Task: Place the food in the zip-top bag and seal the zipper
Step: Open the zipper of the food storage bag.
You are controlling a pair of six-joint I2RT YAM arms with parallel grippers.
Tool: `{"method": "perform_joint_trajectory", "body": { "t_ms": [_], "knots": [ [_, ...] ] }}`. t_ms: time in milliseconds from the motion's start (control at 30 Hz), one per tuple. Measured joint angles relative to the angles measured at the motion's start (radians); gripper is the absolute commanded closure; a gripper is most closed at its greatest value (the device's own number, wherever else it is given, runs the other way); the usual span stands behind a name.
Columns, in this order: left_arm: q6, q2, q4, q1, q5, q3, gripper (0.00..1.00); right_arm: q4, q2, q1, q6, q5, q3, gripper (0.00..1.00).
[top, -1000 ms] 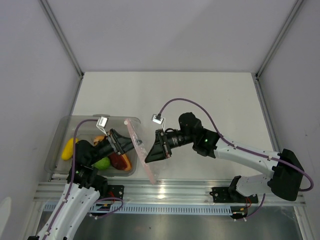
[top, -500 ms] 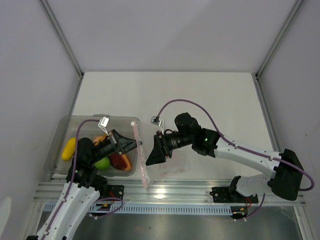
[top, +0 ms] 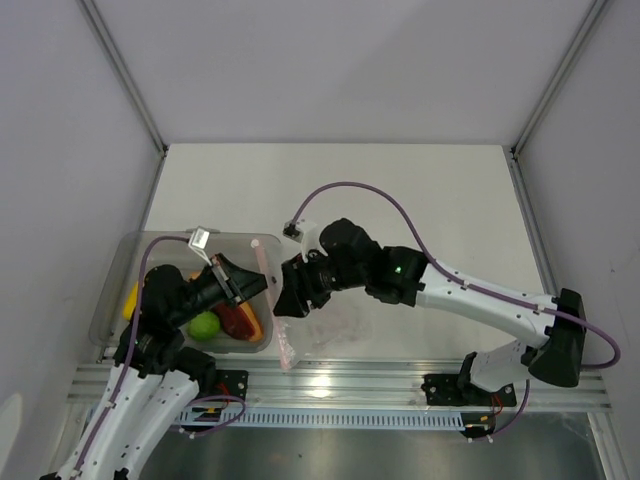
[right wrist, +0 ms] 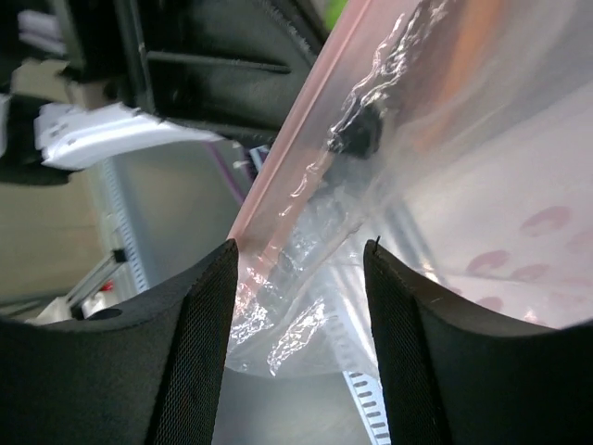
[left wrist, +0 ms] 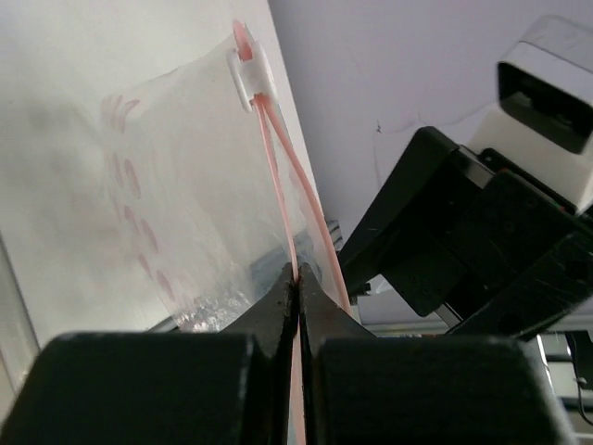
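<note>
1. The left claw [left wrist: 296, 278] is pressed together, pinching one lip of the thin pinkish zipper strip [left wrist: 278, 176]. The other lip runs free just beside the jaws, so the mouth stands slightly parted below the small white plastic slider [left wrist: 248, 74].
2. The right claw [right wrist: 298, 248] is spread. Its two black fingers [right wrist: 199, 343] straddle a crumpled corner of film without pressing it.
3. The flat clear plastic zip-top bag [top: 325, 328] with its patch of pink dots hangs from the left claw above the white table [top: 400, 200]. Its zip edge is raised between the two claws, just beside the grey translucent rectangular bin [top: 112, 300].
4. The food sits in that bin, not in the bag. Visible are a small round lime-green fruit [top: 205, 325], a curved dark-red slice [top: 236, 320] and a yellow piece [top: 130, 297], partly hidden by the left arm.
5. Handling, as a judgement: the film looks light, limp and slippery, so it is likely to sag or slide if gripped mid-panel. The zip edge looks stiffer and is the sound place to hold, one lip per claw, to keep the mouth open.
6. The toy pieces look light and rigid. The round fruit may roll, so it wants a grip across its middle.
</note>
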Motion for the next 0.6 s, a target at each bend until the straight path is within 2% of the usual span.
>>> {"method": "perform_joint_trajectory", "body": {
  "t_ms": [267,600],
  "knots": [
    [0.026,0.002,-0.149,-0.036,-0.126,0.057,0.99,-0.222,0.164,0.113,-0.004,0.339,0.264,0.39],
    [0.027,0.018,-0.225,-0.06,-0.206,0.069,0.99,-0.498,0.373,0.215,0.008,0.682,0.536,0.38]
  ]
}}
